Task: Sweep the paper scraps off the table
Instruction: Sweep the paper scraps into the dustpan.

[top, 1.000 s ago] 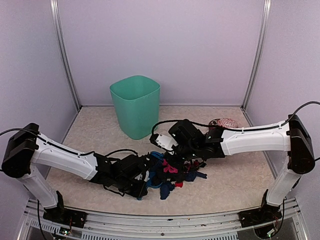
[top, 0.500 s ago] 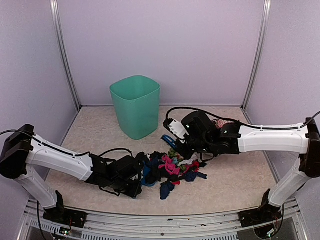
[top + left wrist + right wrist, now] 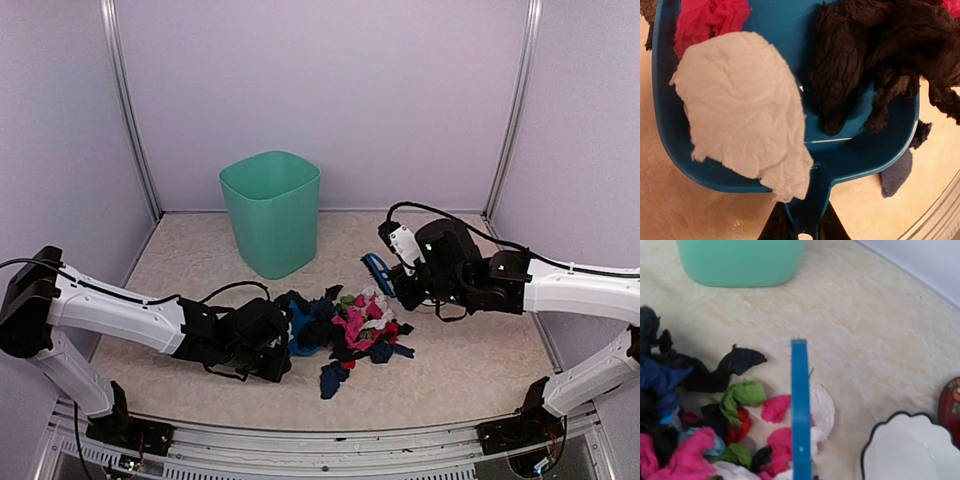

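The beige marbled worktop (image 3: 470, 370) carries a green bin (image 3: 271, 212) standing upright toward the far left, well apart from the rest.

The paper scraps (image 3: 352, 322) lie as one heap near the middle of the worktop, between my two arms. Its long axis runs left to right. Black, pink, red, white, green and dark blue pieces are mixed through it, and one dark blue scrap (image 3: 333, 378) lies alone just on its near side.

The blue dustpan (image 3: 775, 30) is being lifted off the worktop at the left end of the heap, mouth toward the scraps and handle toward my left arm. A white piece, a pink-red one and several black ones sit in it.

The blue brush (image 3: 800, 405) is at the right end of the heap, its long axis pointing away from my wrist toward the far left.

A white bowl (image 3: 900, 450) with a dark scalloped rim rests near the brush.

My left fingers (image 3: 781, 226) are pinched tight on the dustpan handle. My right fingers (image 3: 400, 283) are closed on the brush.
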